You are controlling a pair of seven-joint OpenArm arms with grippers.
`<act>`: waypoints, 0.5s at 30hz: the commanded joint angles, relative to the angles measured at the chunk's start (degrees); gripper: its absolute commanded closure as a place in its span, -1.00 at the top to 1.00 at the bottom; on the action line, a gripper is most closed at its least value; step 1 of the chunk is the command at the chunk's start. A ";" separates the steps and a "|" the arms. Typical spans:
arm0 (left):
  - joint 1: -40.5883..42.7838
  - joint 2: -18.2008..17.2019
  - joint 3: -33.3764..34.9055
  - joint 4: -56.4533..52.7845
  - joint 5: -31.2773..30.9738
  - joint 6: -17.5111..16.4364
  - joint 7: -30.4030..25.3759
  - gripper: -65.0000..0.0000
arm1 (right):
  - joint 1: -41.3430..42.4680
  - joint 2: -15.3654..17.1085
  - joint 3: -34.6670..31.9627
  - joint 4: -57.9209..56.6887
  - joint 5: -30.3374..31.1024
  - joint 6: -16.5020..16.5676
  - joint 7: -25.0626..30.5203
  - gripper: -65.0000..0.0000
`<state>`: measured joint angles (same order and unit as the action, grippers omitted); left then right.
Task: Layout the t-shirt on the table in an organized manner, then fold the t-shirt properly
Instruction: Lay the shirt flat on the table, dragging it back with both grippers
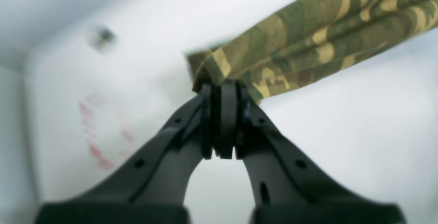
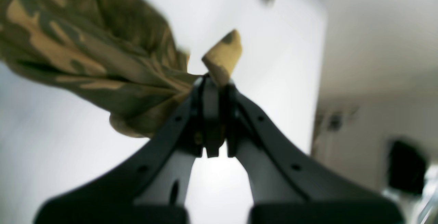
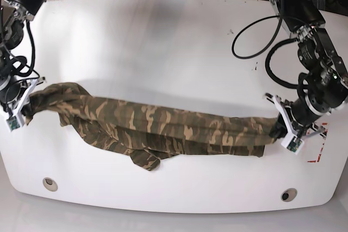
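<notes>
The white bench [image 3: 163, 42] fills the base view, though its left and right edges are cut off by the frame and both wrist views show it only as a blurred pale surface. Across its middle, nearer the front edge, the t-shirt [image 3: 163, 126] is stretched into a long bunched band from the left edge toward the right edge; its sleeves and collar cannot be told apart in the folds, and a loose flap sags toward the front edge. The left hand [image 1: 224, 85], near the bench's right edge, is clamped on one end of the cloth, the pinched part hidden between its fingers. The right hand [image 2: 214, 80], at the left edge, is likewise closed on the other end, with a small tan tip of fabric poking out below its fingertips. A red tape mark [image 3: 317, 158] by the right edge is partly hidden, and two grommet holes [image 3: 50, 183] sit near the front corners.
</notes>
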<state>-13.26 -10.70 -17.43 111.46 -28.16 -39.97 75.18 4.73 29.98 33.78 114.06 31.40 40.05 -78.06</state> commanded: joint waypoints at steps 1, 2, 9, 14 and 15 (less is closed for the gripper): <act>2.84 -0.77 -1.60 1.64 -0.19 -0.03 -1.20 -1.00 | -2.05 -0.22 0.99 1.15 1.00 -0.05 1.71 -1.00; 4.86 -0.77 -2.57 1.82 -0.19 -0.03 -1.20 -1.00 | -3.81 -0.92 1.78 1.15 1.00 -0.05 1.71 -1.00; 12.60 -0.77 -6.61 1.90 -0.19 -0.03 -1.20 -1.00 | -9.79 -4.35 4.68 1.24 1.00 -0.05 1.71 -1.00; 16.29 -2.71 -7.05 1.82 -0.10 -0.03 -1.20 -1.00 | -12.25 -4.53 4.86 1.24 1.00 -0.05 1.71 -1.00; 17.08 -2.97 -7.05 1.82 -0.10 -0.03 -1.20 -1.00 | -12.78 -4.53 4.86 1.24 1.00 -0.05 1.71 -1.00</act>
<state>3.09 -11.99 -24.03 112.20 -28.73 -39.97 74.85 -7.62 24.16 37.95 114.32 32.86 40.07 -76.93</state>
